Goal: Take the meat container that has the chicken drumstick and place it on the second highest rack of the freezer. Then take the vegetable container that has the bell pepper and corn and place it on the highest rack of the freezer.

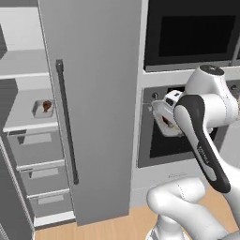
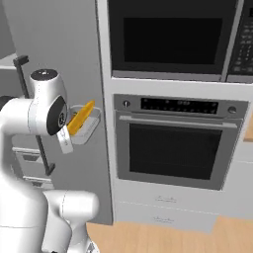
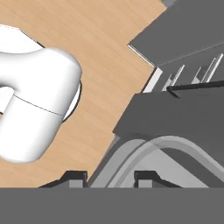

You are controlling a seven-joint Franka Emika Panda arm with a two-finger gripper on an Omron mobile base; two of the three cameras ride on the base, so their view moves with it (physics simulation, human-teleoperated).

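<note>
The white arm's two dark-fingered jaws (image 3: 109, 177) stand partly closed on the rim of a shallow clear plastic tray (image 2: 86, 126), held up in front of the tall grey freezer (image 1: 93, 108) door with its long black bar handle (image 1: 67, 122). In that tray, just beyond the jaws, lie a bright yellow corn cob (image 2: 80, 118) and a dark red-brown bell pepper (image 1: 165, 123). Well off to the jaws' left, inside the open freezer, a second clear tray (image 1: 43, 108) with the small reddish-brown chicken drumstick (image 1: 47, 105) rests on a flat pale grey shelf board (image 1: 28, 123), below the topmost pale grey shelf board (image 1: 23, 70).
</note>
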